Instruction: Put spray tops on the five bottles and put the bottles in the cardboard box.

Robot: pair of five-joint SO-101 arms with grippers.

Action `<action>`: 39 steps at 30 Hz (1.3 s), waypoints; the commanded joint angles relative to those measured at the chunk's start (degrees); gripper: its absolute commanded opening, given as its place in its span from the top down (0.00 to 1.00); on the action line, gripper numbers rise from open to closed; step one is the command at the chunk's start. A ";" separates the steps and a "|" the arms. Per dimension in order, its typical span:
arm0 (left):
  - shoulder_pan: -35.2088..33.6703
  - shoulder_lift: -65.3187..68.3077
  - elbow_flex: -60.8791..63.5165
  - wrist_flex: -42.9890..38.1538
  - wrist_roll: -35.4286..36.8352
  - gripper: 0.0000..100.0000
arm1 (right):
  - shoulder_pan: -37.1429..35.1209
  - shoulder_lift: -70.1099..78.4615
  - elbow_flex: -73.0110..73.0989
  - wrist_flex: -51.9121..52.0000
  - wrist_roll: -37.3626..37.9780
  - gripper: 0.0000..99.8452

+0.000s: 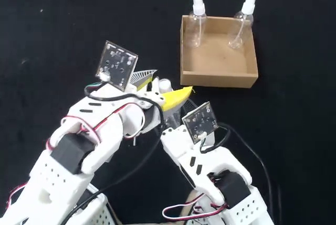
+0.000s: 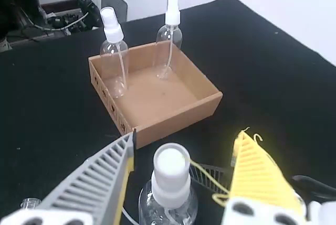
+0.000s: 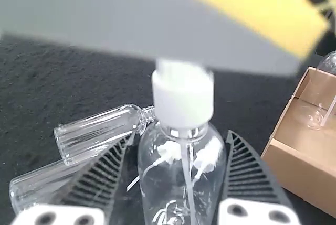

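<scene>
- One clear bottle (image 3: 178, 175) stands straight up, close to the near left corner of the cardboard box (image 1: 218, 79) as the high view shows it. (Its bottom is hidden, so I cannot tell if it touches the table.)
- A white spray top (image 3: 182, 99) sits on the neck of the bottle. A thin tube hangs down inside.
- The right claw (image 3: 179, 138) holds this bottle by its round body. One dark finger is pressed on each side.
- The left claw (image 2: 186, 136) is up by the spray top and is open wide (one finger is grey, the other is yellow). The spray top is in the gap between them, and neither finger touches it.
- A bare bottle (image 3: 100, 130) with no top lies on its side on the black table (image 1: 52, 31), just beside the held bottle.
- Another bare bottle (image 3: 31, 191) lies next to that one, also on its side.
- The cardboard box is open on top and sits flat on the table.
- Two bottles stand inside the box. The first boxed bottle (image 1: 197, 28) is in one far corner, and the second boxed bottle (image 1: 240, 28) is in the other. Both have white spray tops on.
</scene>
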 commanded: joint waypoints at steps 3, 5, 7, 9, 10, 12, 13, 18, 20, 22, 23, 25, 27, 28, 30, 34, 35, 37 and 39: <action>-6.37 -11.78 -1.80 -0.26 0.18 0.71 | 0.79 0.57 -0.31 -1.58 -0.09 0.81; -9.19 -14.68 -0.84 -0.09 0.18 0.71 | 0.79 0.57 -0.31 -1.58 -0.09 0.81; -11.74 -16.18 1.19 -0.35 0.18 0.71 | 0.88 0.57 -0.31 -1.58 -0.09 0.81; -15.78 -16.97 2.59 -0.09 0.18 0.71 | 0.88 0.57 -0.31 -1.58 -0.09 0.81; -18.68 -17.05 3.30 0.18 0.18 0.71 | 0.97 0.57 -0.31 -1.58 -0.09 0.81; -24.84 -16.88 5.67 0.09 0.18 0.71 | 2.37 0.57 -0.31 -1.49 -0.09 0.81; -27.47 -16.79 7.25 -0.18 0.18 0.71 | 3.69 0.57 -0.31 -1.49 -0.09 0.81; -32.40 -16.88 19.74 -5.63 0.18 0.71 | 11.78 0.75 -2.24 0.44 -0.09 0.81; -34.33 -16.88 25.45 -9.32 0.18 0.71 | 15.65 0.84 -3.91 1.23 -0.09 0.81; -36.00 -17.23 31.52 -12.40 0.53 0.71 | 20.48 0.84 -5.23 1.14 -0.09 0.81; -36.70 -17.41 34.59 -13.98 0.26 0.71 | 23.21 0.84 -5.67 1.05 -0.09 0.81; -38.46 -17.41 39.52 -17.32 0.26 0.71 | 28.13 1.10 -6.20 -0.18 -0.26 0.81; -40.04 -17.41 43.30 -20.57 0.70 0.71 | 31.21 1.19 -6.55 -1.05 -0.53 0.81; -40.40 -17.41 44.97 -21.98 0.70 0.71 | 31.82 1.19 -7.25 -0.88 -0.53 0.81; -40.48 -17.41 47.69 -23.91 0.70 0.71 | 32.09 1.27 -8.84 -0.79 -0.62 0.81; -40.66 -17.41 50.95 -26.55 0.70 0.71 | 32.09 1.27 -12.26 -0.79 -0.62 0.81; -40.84 -17.41 51.38 -26.99 0.70 0.71 | 32.09 1.27 -13.32 -0.79 -0.62 0.81; -40.84 -17.41 52.18 -27.25 0.70 0.71 | 31.91 1.27 -15.34 -1.23 -0.62 0.81; -40.84 -17.41 52.70 -27.16 0.79 0.71 | 31.82 1.36 -16.92 -2.37 -0.62 0.81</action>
